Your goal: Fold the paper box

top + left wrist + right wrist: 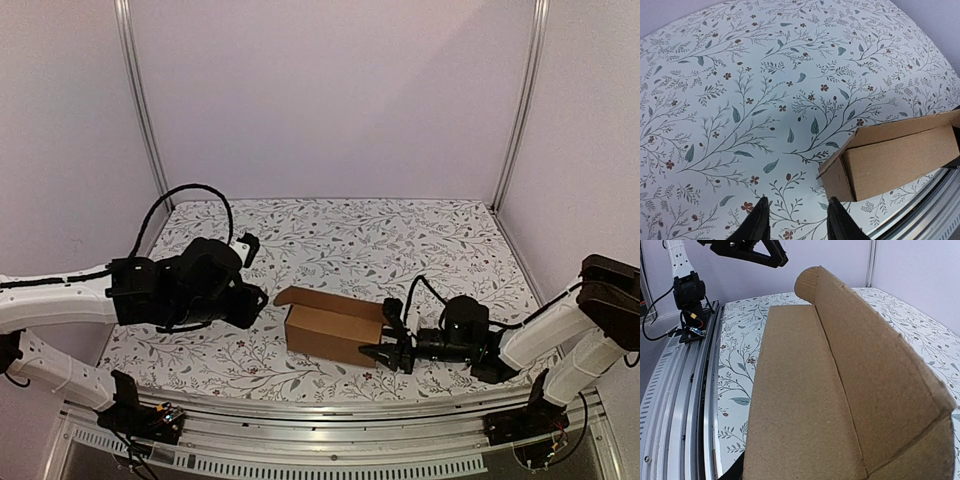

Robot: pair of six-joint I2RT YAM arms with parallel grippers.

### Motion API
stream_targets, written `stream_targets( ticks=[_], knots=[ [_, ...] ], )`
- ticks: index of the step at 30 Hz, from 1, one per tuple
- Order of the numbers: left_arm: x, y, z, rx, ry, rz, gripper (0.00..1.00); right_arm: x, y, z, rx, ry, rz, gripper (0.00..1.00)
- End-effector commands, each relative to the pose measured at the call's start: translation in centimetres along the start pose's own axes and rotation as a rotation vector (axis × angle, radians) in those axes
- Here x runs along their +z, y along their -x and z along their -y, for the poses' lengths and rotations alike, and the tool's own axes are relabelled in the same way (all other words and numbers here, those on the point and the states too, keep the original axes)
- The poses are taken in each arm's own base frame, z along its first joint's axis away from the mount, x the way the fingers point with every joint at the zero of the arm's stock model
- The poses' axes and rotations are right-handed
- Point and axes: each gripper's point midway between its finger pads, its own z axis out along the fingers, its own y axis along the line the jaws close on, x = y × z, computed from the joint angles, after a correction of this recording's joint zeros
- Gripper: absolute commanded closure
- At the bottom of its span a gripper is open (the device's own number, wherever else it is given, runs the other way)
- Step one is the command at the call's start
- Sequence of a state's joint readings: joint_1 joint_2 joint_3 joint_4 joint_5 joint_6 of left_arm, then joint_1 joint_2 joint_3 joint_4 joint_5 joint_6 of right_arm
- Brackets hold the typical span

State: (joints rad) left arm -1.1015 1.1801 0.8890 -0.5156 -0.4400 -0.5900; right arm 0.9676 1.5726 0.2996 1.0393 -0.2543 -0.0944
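The paper box [335, 325] is a small elongated brown cardboard box held just above the floral table near the front middle, with its long lid flap [330, 298] standing open at the back. My right gripper [390, 335] straddles the box's right end, one finger behind it and one in front, shut on it. In the right wrist view the paper box [840, 390] fills the frame and hides the fingers. My left gripper [258, 300] hovers just left of the box, open and holding nothing. In the left wrist view the left gripper [797, 220] is over bare cloth, with the paper box [900, 155] to its right.
A metal rail [330, 415] runs along the near table edge, close to the box's front. Upright frame posts [145, 110] stand at the back corners before plain walls. The left arm's base [687, 295] sits on the rail.
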Motion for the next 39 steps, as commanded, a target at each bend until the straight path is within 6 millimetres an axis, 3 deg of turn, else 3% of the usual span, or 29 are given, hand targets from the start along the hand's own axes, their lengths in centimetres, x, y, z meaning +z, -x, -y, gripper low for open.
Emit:
stream_targets(
  ticks=[1, 13, 24, 29, 39],
  knots=[
    [0.2, -1.0, -0.1, 0.023, -0.075, -0.089, 0.62, -1.1, -0.8, -1.7, -0.009, 0.089, -0.092, 0.66],
    [-0.5, -1.2, 3.2, 0.086, -0.295, -0.154, 0.64, -2.2, 1.1, -3.2, -0.045, 0.184, -0.145, 0.67],
    [0.3, -2.1, 3.8, 0.129, -0.321, -0.195, 0.68, -2.5, 2.3, -3.5, -0.048, 0.203, -0.145, 0.66],
    [0.9, -2.8, 4.0, 0.138, -0.321, -0.222, 0.75, -2.5, 2.8, -3.6, -0.054, 0.202, -0.140, 0.66],
    [1.0, -2.4, 4.1, 0.142, -0.326, -0.210, 0.99, -2.2, 2.6, -3.3, -0.084, 0.168, -0.160, 0.67]
  ],
)
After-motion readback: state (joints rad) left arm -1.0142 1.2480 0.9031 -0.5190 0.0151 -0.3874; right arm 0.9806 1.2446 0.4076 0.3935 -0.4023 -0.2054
